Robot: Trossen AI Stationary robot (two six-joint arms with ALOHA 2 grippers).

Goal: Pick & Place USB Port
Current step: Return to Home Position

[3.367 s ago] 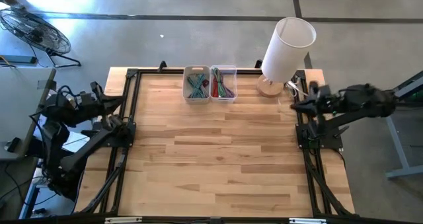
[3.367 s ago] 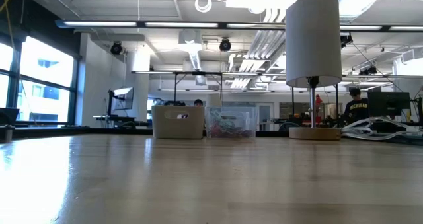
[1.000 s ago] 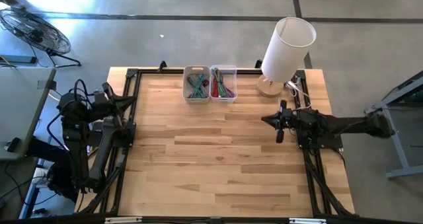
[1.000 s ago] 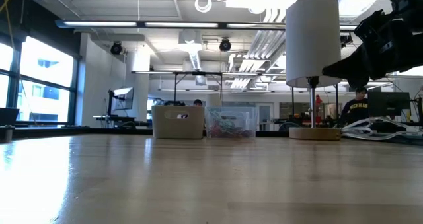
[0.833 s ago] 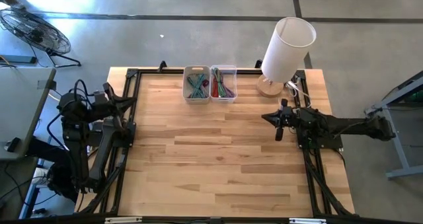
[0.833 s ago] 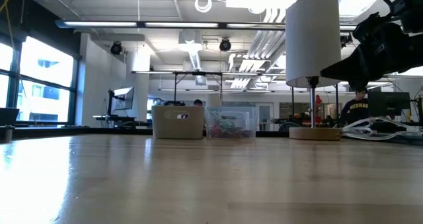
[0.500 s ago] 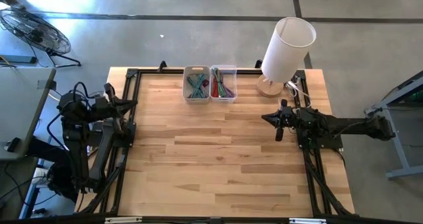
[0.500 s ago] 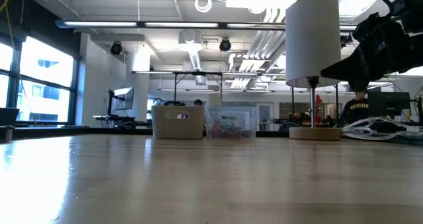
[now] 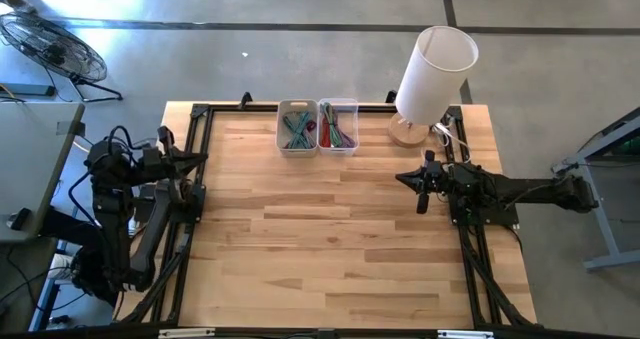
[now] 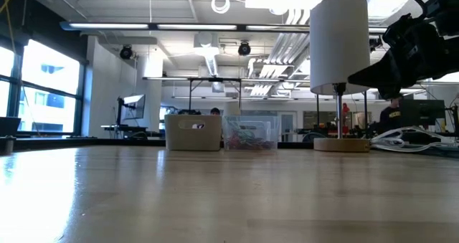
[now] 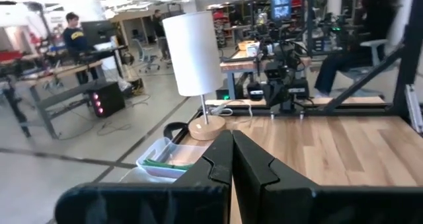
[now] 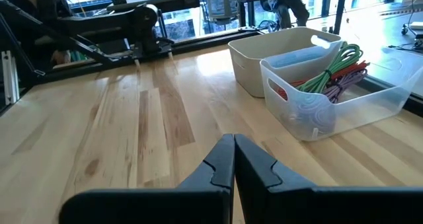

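USB cables [image 9: 337, 129] lie in the cream bin [image 9: 281, 129] and transparent bin [image 9: 355, 129] at the desk's [image 9: 330, 239] far edge, beside a white lamp [image 9: 432, 74]. The left claw [image 11: 232, 137] and right claw [image 12: 234, 139], closed and empty, sit at opposite side edges.

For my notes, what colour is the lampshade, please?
The lampshade is white; high view shows it best.

1. I read no text, label or number on the cream bin [image 9: 297, 129], the transparent bin [image 9: 339, 126] or the lamp [image 9: 436, 64]
2. Yellow lettering on a person's shirt [image 11: 75, 39] in the room is too small for me to read
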